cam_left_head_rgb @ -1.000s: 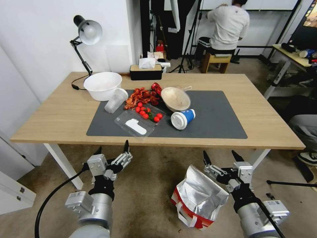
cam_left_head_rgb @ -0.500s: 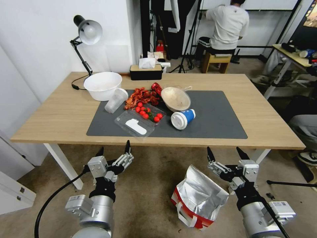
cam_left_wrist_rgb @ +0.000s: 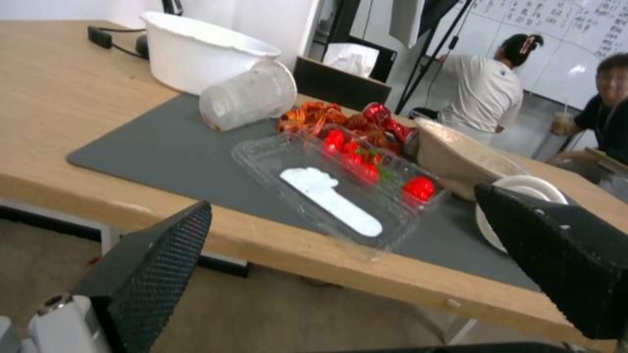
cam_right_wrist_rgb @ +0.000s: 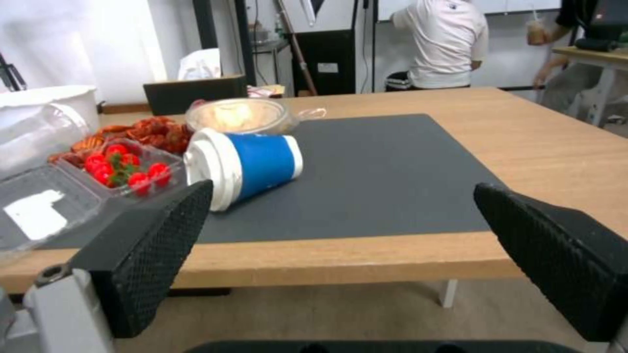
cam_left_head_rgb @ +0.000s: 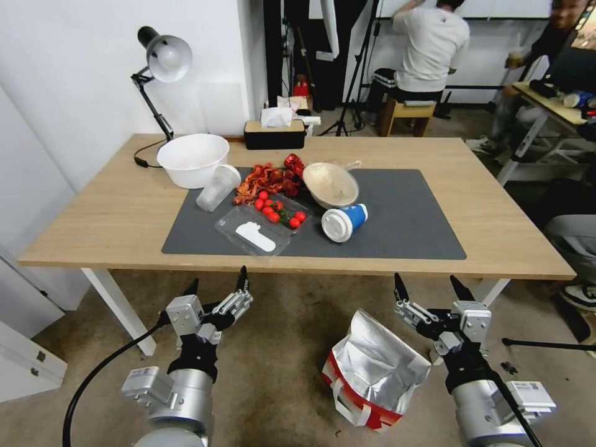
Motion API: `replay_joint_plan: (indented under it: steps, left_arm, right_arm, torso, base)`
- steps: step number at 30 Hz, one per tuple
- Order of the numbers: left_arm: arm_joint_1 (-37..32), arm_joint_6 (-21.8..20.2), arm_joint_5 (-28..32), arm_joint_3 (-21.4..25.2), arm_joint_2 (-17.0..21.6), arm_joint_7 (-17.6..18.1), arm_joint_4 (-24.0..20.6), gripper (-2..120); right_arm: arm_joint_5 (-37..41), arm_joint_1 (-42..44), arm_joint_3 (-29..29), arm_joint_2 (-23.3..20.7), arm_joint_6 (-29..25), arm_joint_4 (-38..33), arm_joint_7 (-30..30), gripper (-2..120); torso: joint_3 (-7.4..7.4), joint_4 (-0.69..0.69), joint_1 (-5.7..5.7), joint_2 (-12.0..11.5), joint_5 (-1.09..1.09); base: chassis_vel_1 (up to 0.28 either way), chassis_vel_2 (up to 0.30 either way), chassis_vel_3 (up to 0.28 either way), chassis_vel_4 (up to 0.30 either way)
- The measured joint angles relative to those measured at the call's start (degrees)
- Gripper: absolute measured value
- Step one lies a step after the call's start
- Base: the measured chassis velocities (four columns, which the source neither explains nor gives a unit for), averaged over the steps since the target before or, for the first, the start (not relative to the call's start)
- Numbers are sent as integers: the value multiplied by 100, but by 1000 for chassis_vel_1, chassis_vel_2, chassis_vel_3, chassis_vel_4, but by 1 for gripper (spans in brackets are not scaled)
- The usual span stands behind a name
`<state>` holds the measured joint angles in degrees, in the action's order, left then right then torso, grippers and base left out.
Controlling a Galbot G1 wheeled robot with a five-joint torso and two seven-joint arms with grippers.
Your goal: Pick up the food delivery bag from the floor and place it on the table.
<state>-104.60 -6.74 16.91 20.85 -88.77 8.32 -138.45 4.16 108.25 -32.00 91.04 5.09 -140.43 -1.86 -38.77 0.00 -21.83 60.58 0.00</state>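
The big rectangular light-wood table on white metal legs [cam_left_head_rgb: 118, 214] fills the far half of the scene, its dark grey mat [cam_left_head_rgb: 397, 220], with a round white plastic bowl just off its far-left corner, crowded on the left with a tipped clear plastic cup [cam_left_head_rgb: 217, 189], an open clear clamshell tray of red cherry tomatoes [cam_left_head_rgb: 264, 222], a tilted beige bowl [cam_left_head_rgb: 330, 184] and a blue paper cup with a white lid lying on its side [cam_left_head_rgb: 344, 222]; the right part of the mat is bare. Below the near edge of the table, on the brown floor, sits the large boxy white-and-red insulated food delivery bag [cam_left_head_rgb: 372, 372], its silver foil lining crumpled open at the top and its white strap handles drooping on the near side. The bag leans, its mouth tipped toward the far right. The right gripper [cam_left_head_rgb: 430, 290] hangs just to the right of and above the bag's foil rim, jaws spread wide with nothing between them, pointing toward the table edge. The left gripper [cam_left_head_rgb: 216, 287] is held in the same pose well to the left of the bag, also gaping and empty. The right arm is clearly the nearer one: the bag lies down and to the left of its fingertips, so reaching it likely means dropping and turning inward toward the foil rim or straps.
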Motion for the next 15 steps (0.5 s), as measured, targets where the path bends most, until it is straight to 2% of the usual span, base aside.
replay_joint_plan:
  steps: [11,15]
  left_arm:
    - [19,-23,101,30,47,-47,50,100]
    - [33,-33,138,47,76,-54,68,100]
  right_arm:
    - [-87,-20,59,39,-252,148,174,100]
    - [-142,-40,82,58,-288,198,237,100]
  torso:
    - [163,0,126,-290,0]
    - [259,0,204,-461,0]
  base:
    - [0,0,0,0]
    - [0,0,0,0]
